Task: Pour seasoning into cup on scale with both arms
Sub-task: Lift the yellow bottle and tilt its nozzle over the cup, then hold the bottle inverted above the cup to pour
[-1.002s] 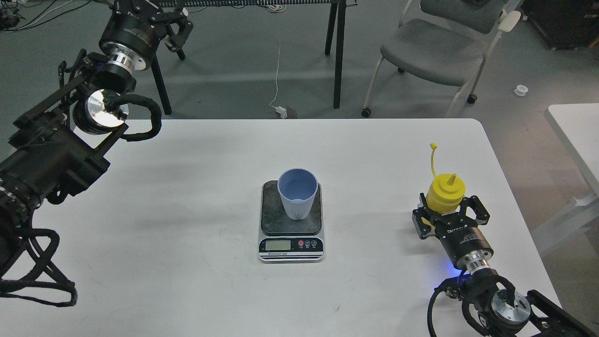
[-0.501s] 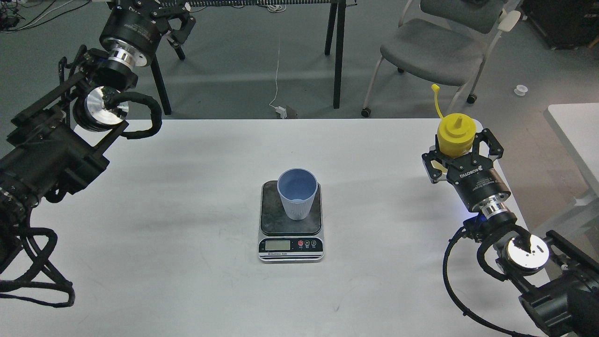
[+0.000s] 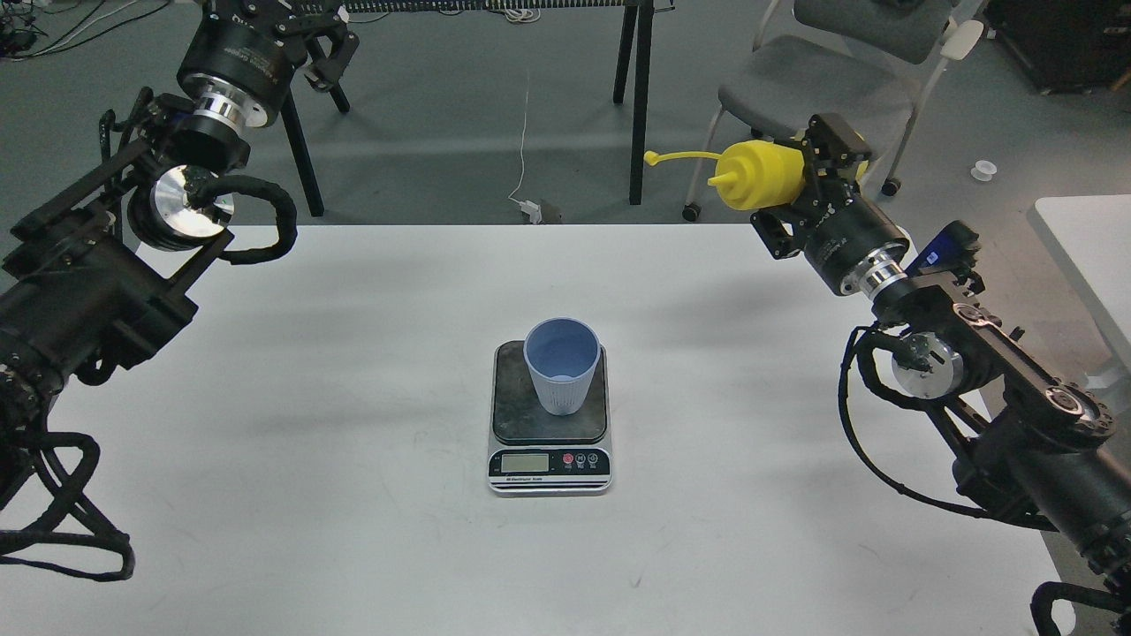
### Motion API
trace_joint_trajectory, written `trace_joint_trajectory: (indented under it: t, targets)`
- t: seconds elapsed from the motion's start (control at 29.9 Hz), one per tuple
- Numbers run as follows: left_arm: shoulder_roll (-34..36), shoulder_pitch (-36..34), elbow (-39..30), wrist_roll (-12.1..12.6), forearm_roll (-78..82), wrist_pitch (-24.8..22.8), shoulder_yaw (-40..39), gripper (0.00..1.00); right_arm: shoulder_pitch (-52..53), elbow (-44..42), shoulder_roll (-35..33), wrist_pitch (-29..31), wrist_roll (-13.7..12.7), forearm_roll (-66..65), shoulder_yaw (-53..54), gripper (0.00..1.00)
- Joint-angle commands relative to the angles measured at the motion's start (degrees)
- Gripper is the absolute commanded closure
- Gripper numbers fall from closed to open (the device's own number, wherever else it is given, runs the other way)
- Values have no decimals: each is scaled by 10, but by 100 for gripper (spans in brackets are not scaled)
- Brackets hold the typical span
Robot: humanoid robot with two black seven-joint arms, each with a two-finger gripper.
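The light blue cup [image 3: 562, 364] stands upright on the dark platform of the scale [image 3: 550, 442] at the middle of the white table. My right gripper [image 3: 800, 181] is shut on the yellow seasoning bottle [image 3: 760, 175] and holds it high above the table's far right edge. The bottle lies nearly level with its nozzle pointing left, well right of and beyond the cup; its tethered cap [image 3: 651, 159] sticks out to the left. My left gripper [image 3: 318, 35] is raised at the far left, beyond the table, empty with its fingers apart.
The white table [image 3: 353, 442] has a rounded far right corner. Beyond it stand a grey chair [image 3: 831, 97] and black table legs [image 3: 638, 97]. A second white table [image 3: 1091, 256] edge is at the right.
My right arm has lifted the bottle up and away from the table and tipped it from upright to nearly level, nozzle to the left. The left arm has barely moved.
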Motion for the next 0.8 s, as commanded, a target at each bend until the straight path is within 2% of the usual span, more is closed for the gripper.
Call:
trace_joint_trajectory:
  t: [0.0, 0.13, 0.3, 0.4, 0.53, 0.77]
  targets:
    - [0, 0, 0, 1, 0, 0, 1, 1, 5, 12, 32, -17, 0, -152, -20, 66]
    - [-4, 0, 0, 0, 0, 0, 0, 1, 31, 9, 56, -56, 1, -260, -90, 66]
    - [-2, 0, 0, 0, 0, 0, 0, 1, 73, -2, 80, -119, 1, -327, -203, 66]
    - [0, 0, 0, 0, 0, 0, 0, 1, 92, -23, 99, -143, 4, -380, -232, 66]
    - [1, 1, -1, 0, 0, 0, 0, 1, 108, -31, 108, -147, 5, -452, -245, 66]
    - [1, 1, -1, 0, 0, 1, 0, 1, 149, -34, 84, -147, 6, -519, -295, 66]
